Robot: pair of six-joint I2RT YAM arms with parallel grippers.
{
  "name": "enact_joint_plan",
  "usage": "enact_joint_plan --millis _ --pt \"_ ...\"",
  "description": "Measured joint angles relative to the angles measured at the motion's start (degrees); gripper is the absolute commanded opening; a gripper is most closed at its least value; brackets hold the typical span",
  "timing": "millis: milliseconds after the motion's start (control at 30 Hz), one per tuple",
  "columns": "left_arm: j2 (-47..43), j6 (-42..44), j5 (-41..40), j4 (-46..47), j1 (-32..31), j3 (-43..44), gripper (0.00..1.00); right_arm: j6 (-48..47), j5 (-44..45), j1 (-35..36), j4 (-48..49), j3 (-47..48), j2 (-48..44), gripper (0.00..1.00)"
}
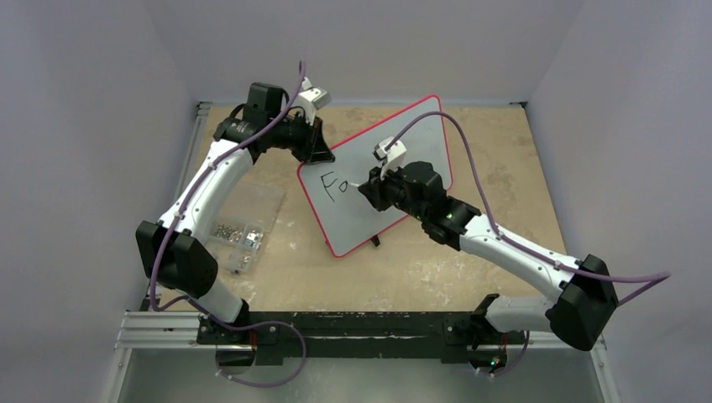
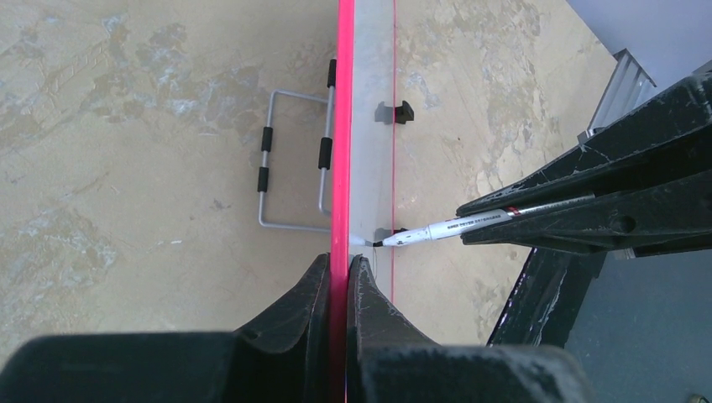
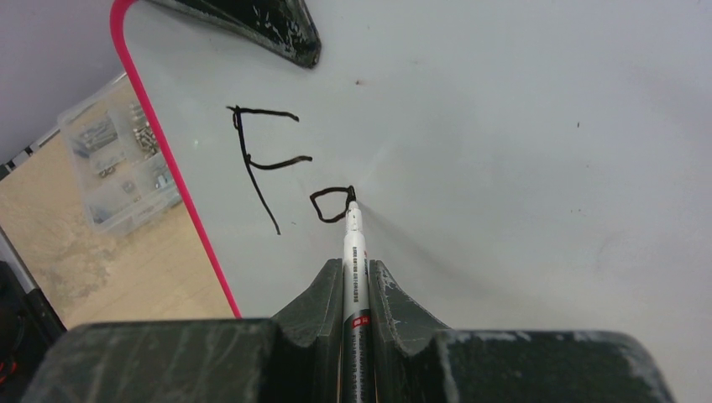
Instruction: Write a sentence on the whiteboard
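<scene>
The whiteboard (image 1: pixel 420 143), white with a thin red rim, stands tilted on the table's far middle. My left gripper (image 1: pixel 321 149) is shut on its upper left rim; in the left wrist view the fingers (image 2: pixel 311 294) pinch the red rim (image 2: pixel 343 126) edge-on. My right gripper (image 1: pixel 369 186) is shut on a white marker (image 3: pixel 354 252), its tip touching the board (image 3: pixel 520 126). The sentence (image 3: pixel 277 172) reads only "F" and a partly drawn "a" in black. The marker also shows in the left wrist view (image 2: pixel 453 227).
A clear plastic box of small metal parts (image 1: pixel 239 222) lies left of the board, also in the right wrist view (image 3: pixel 117 159). A wire stand (image 2: pixel 290 159) sits behind the board. A metal rail (image 1: pixel 336 327) runs along the near edge. Grey walls enclose the table.
</scene>
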Motion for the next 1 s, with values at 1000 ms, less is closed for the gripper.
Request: enact_joint_plan --millis 1000 --pt "-0.1 -0.9 0.2 0.0 -0.1 0.0 0.0 0.1 0.1 0.0 0.3 -2.4 -6.8 0.0"
